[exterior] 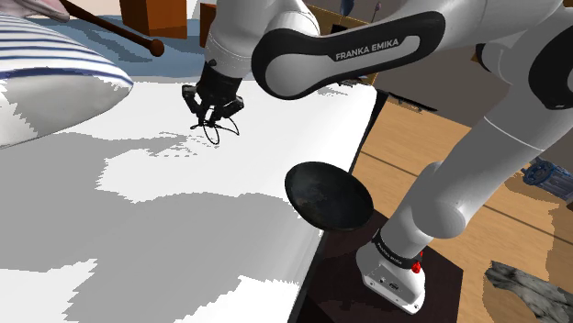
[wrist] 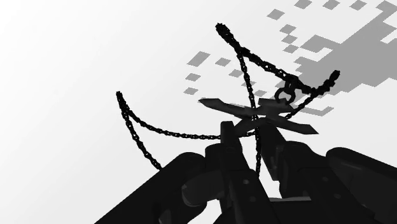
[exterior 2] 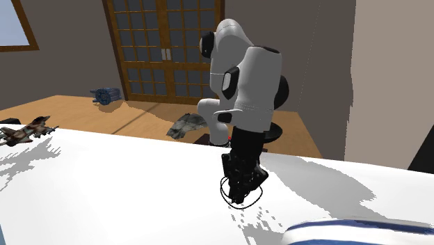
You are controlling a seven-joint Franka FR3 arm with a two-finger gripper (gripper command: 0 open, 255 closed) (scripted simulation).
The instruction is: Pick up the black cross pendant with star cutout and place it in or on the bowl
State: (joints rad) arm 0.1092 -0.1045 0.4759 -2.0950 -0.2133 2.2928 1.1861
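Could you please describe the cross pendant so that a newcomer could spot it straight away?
Find the wide white surface and the black gripper above it. Clasped between its fingertips is the black cross pendant, flat-armed, on a thin looping chain, unlike the round dark bowl at the surface's edge.

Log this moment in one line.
hand: shut on pendant | chain: dangling loose | bowl: at surface edge, apart from hand | pendant not yet in bowl

Shoulder behind arm (exterior: 312, 50), second facing, wrist at hand (wrist: 249, 129)
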